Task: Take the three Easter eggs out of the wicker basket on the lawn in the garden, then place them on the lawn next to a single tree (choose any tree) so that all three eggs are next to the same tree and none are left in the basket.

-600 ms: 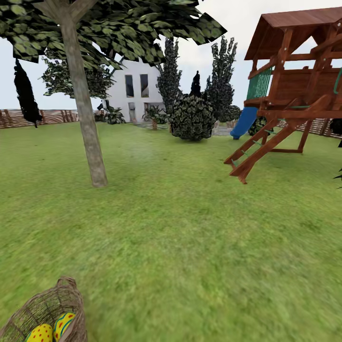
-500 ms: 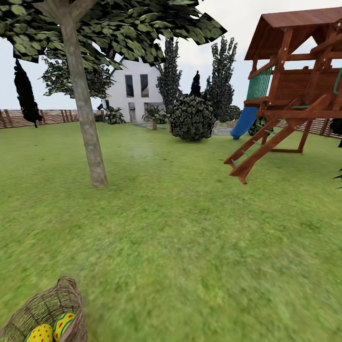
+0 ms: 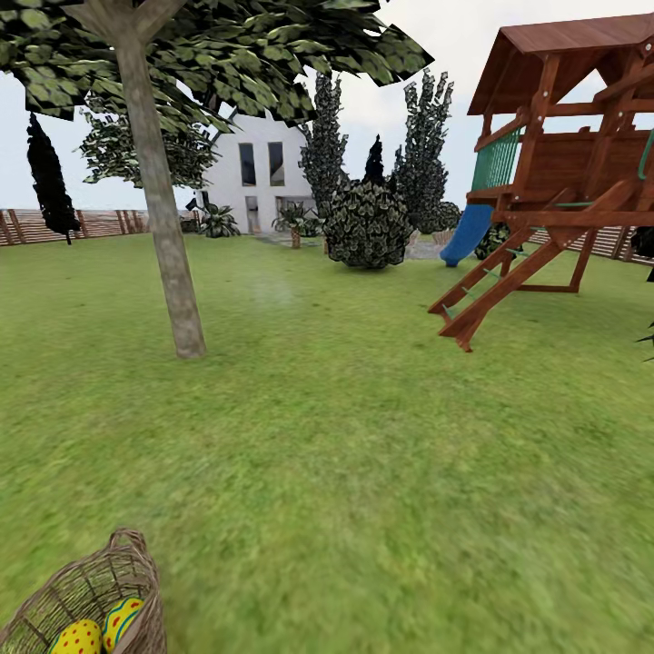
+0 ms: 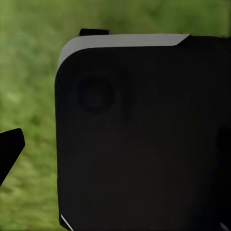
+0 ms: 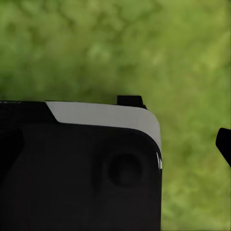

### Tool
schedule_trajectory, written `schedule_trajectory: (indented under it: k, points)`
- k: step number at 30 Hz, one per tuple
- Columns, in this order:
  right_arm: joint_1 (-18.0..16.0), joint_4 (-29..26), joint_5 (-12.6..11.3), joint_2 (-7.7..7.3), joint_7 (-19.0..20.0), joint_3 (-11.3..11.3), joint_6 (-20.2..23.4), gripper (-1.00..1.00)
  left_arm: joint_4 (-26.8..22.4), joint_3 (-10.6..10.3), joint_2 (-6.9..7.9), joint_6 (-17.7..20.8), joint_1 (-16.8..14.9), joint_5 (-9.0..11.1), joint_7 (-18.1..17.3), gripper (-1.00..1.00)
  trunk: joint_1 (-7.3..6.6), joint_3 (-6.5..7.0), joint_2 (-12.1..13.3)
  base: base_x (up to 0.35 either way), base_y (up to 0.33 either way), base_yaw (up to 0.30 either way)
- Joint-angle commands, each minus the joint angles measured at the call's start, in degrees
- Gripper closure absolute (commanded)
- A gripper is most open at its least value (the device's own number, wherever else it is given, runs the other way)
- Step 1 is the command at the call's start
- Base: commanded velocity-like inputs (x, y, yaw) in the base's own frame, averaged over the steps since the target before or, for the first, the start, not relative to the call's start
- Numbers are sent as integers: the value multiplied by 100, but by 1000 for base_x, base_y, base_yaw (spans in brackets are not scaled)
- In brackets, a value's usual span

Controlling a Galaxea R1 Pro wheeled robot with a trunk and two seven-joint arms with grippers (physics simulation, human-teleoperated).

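Yellow red-dotted Easter eggs [image 3: 95, 632] inside brown woven wicker basket [image 3: 86, 586]

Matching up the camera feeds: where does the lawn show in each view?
Head view: lawn spreads from wicker basket to the tree and beyond.
Left wrist view: lawn behind a dark panel.
Right wrist view: lawn behind a dark panel.
Shared landmark: the grass itself.

We are outdoors in a home's back garden. A wide green lawn [image 3: 363, 454] stretches ahead to a white house [image 3: 259, 173] with dark windows. A brown slatted wooden fence [image 3: 91, 223] borders the grass. A wooden playset [image 3: 563, 173] with a blue slide [image 3: 466, 234] stands at the right, and a thick-trunked tree [image 3: 163, 227] and dark shrubs [image 3: 368, 225] grow about the yard.
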Motion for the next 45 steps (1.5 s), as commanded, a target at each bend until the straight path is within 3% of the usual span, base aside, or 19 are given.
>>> schedule_trajectory:
  k: [1,22,45]
  points:
    - [-4,7,2,2,4,4,-18,-100,-2,18,1,-1,-2,8,-1,-100,0,-6,-3,0,0,0]
    - [-4,-14,1,-15,-25,-2,-18,-100,-10,18,6,-2,-2,8,1,-100,0,-6,-3,0,0,5]
    - [-4,0,10,-3,-30,6,-16,-100,-11,18,6,-2,-2,8,1,-100,0,-6,-3,0,0,281]
